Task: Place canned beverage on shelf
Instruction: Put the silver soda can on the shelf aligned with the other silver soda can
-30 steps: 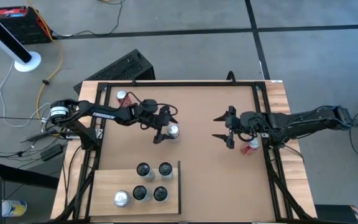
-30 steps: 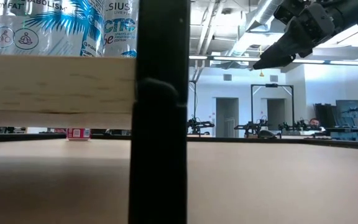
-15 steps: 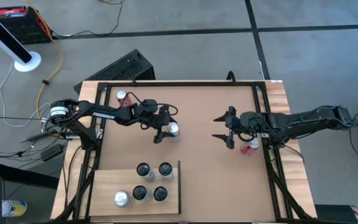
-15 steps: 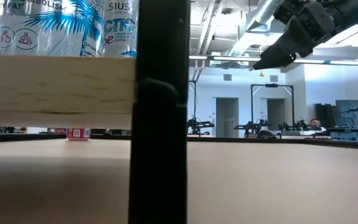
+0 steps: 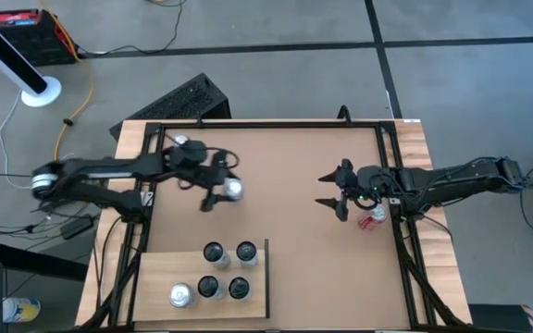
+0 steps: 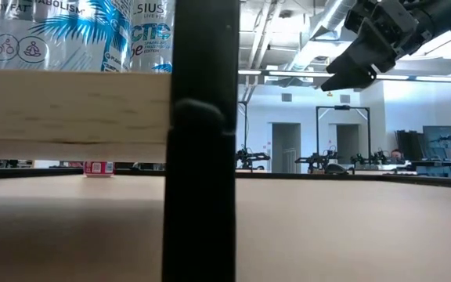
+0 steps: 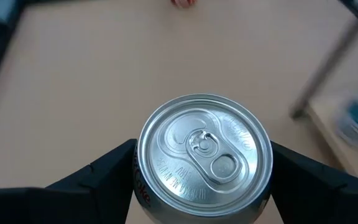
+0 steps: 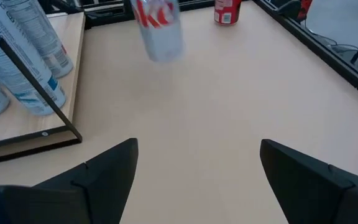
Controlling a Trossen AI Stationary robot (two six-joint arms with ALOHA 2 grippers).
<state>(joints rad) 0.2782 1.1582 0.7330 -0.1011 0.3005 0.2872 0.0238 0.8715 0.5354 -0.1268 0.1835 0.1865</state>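
The left tool [image 5: 218,194] is grasping a silver soda can [image 7: 202,157] above the worktop [image 5: 285,185]; the right tool [image 5: 333,192] is hanging released.

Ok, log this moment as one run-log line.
left end effector: closed on silver can, off the table | right end effector: open, waiting at right side | shelf: five cans on it | phase: carrying can
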